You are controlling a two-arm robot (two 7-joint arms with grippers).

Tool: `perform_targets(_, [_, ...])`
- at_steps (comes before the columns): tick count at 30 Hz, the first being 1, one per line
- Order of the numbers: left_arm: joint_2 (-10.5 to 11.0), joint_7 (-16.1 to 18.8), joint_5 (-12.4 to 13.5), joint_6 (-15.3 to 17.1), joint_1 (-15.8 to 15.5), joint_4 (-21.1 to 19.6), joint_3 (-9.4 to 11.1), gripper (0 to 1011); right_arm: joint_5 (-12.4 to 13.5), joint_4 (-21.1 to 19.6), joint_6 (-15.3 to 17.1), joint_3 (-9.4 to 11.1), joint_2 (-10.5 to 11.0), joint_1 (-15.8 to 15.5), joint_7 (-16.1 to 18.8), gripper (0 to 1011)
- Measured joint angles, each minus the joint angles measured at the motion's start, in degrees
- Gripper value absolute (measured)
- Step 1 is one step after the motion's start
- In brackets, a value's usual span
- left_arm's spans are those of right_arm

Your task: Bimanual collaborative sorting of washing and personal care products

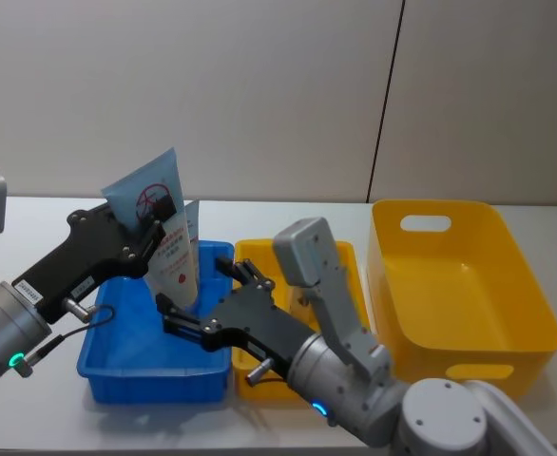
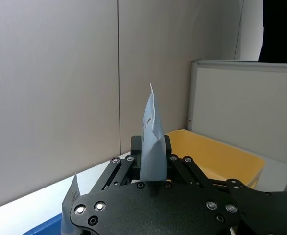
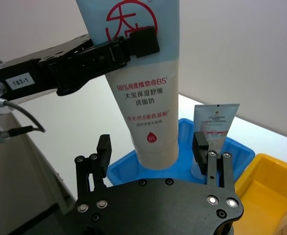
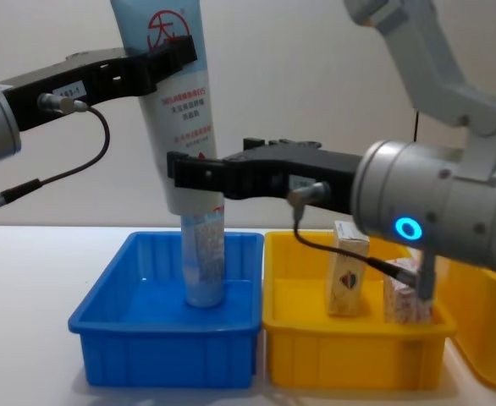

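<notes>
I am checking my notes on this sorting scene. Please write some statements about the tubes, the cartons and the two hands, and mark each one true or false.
1. The left hand grips the wide pale-blue tube near its flat end, cap end down. True.
2. The right hand is shut on that tube. False: its fingers stand open on either side of the tube's lower end.
3. A narrower tube stands upright in the blue bin. True.
4. The cream carton and the small white carton stand in the blue bin. False: both stand in the small yellow bin beside it.
</notes>
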Motion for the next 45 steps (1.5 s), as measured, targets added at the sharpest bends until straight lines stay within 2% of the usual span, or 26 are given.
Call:
perform_targets(13, [0.00,0.00,0.00,0.00,0.00,0.00,0.00,196,-5.59,6.45,-4.54,-2.50,-5.41,2.76,-4.78,1002])
perform_targets(25, [0.00,0.00,0.00,0.00,0.00,0.01,0.00,196,-8.34,10.30,-6.19,-3.60,-8.24,4.38,-7.11,1002])
perform_targets(35, [0.00,0.01,0.00,-0.01,0.00,0.01,-0.01,196,-9.61,11.97,-6.84,-4.04,-9.46,5.07,-8.15,783])
perform_targets(40, [0.00,0.02,0.00,0.00,-0.01,0.01,0.00,196,-9.94,12.40,-7.06,-4.21,-9.80,5.25,-8.31,617])
perform_targets(45, [0.00,0.02,0.00,-0.01,0.00,0.01,0.00,196,-10.07,12.65,-7.15,-4.27,-9.98,5.35,-8.49,506])
